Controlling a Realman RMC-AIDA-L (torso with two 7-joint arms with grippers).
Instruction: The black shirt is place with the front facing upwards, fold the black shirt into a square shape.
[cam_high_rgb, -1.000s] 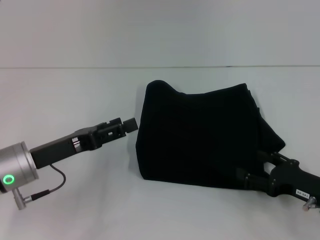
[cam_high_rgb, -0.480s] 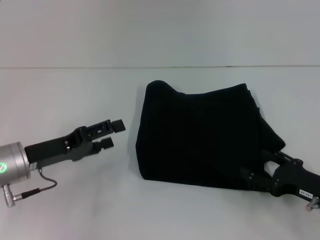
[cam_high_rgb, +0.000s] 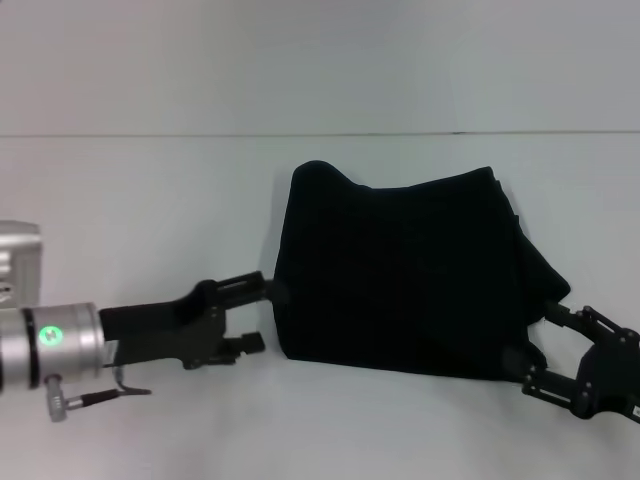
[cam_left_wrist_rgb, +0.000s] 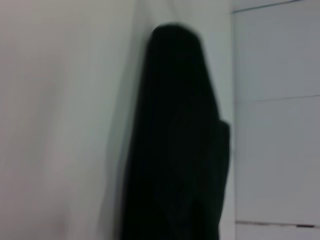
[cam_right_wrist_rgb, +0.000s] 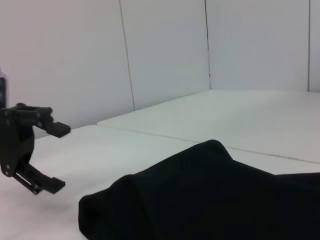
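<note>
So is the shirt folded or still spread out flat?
Folded. The shirt lies as a compact, roughly square bundle with no sleeves spread and layered edges on its right side. The open left gripper and right gripper sit at its near corners.

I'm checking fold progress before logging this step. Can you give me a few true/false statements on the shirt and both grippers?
1. The black shirt lies folded into a compact block on the white table. True.
2. The left gripper is shut on the shirt. False: it is open at the shirt's near left corner.
3. The right gripper is open by the shirt's near right corner. True.
4. The shirt's "FREE!" lettering shows. False: only plain black cloth shows.
</note>
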